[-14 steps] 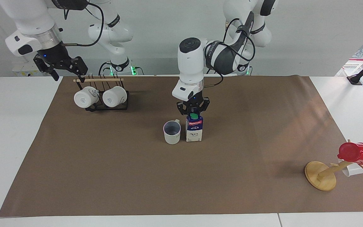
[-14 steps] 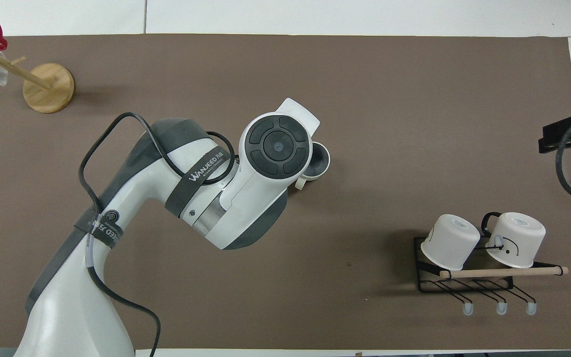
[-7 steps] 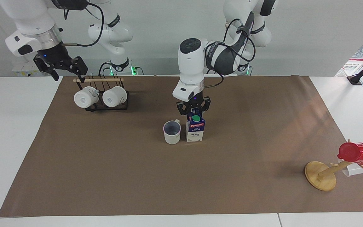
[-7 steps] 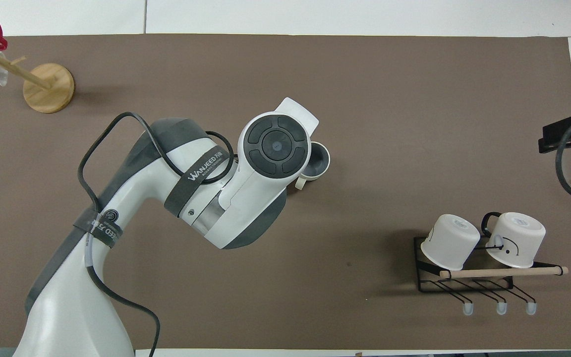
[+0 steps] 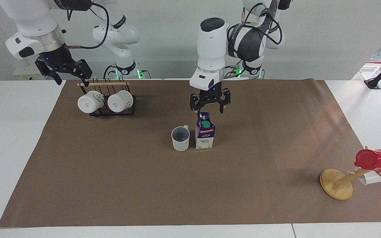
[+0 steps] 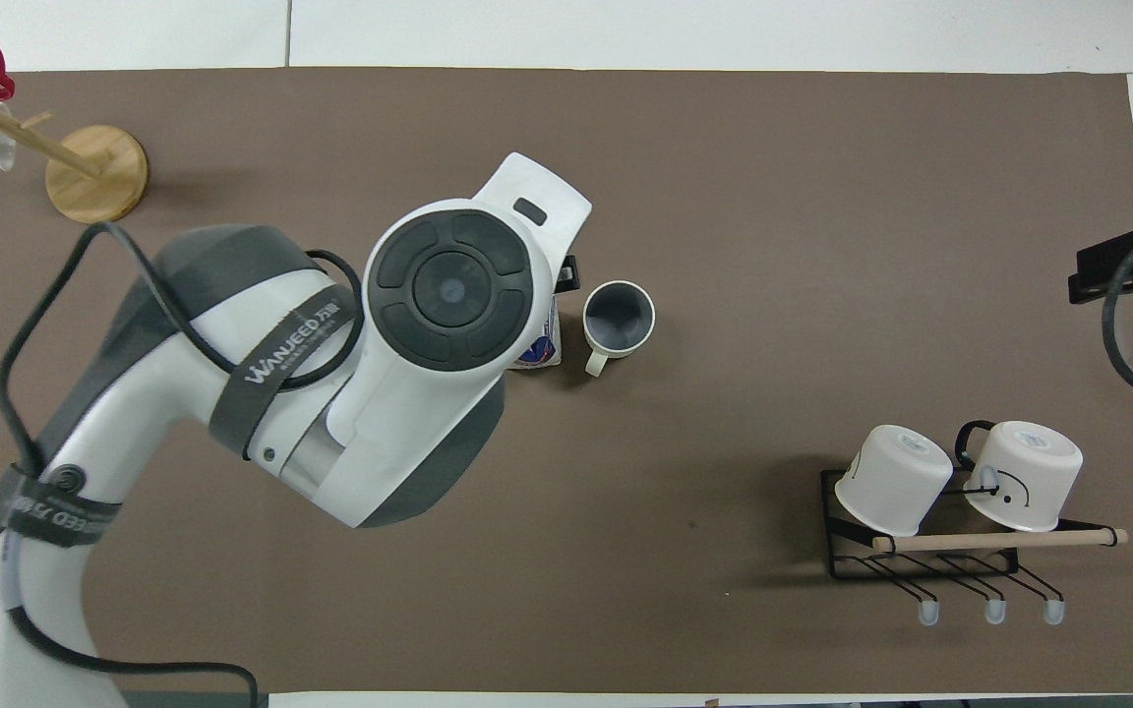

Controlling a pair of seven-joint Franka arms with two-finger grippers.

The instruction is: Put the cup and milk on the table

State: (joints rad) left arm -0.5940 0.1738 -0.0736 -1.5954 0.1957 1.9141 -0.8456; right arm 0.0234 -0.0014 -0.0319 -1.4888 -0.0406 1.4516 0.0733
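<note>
The milk [image 5: 205, 135], a blue-and-white carton with a green cap, stands upright on the table's brown sheet [image 5: 111, 181]. Close beside it, toward the right arm's end, the cup [image 5: 180, 138] stands upright, cream-white with a grey-blue inside. My left gripper [image 5: 209, 109] hangs open just above the carton's top, touching nothing. In the overhead view the left arm hides most of the milk [image 6: 539, 350], while the cup [image 6: 619, 317] shows fully. My right gripper [image 5: 65, 70] waits, open and holding nothing, raised over the mug rack's end.
A black wire rack [image 5: 111, 110] with two white mugs lying in it sits near the robots at the right arm's end. A wooden cup tree [image 5: 336, 183] with a red cup [image 5: 374, 160] stands at the left arm's end, farther from the robots.
My left gripper has opened, let go of the milk and risen above it. The carton stays standing beside the cup. The right arm has not moved.
</note>
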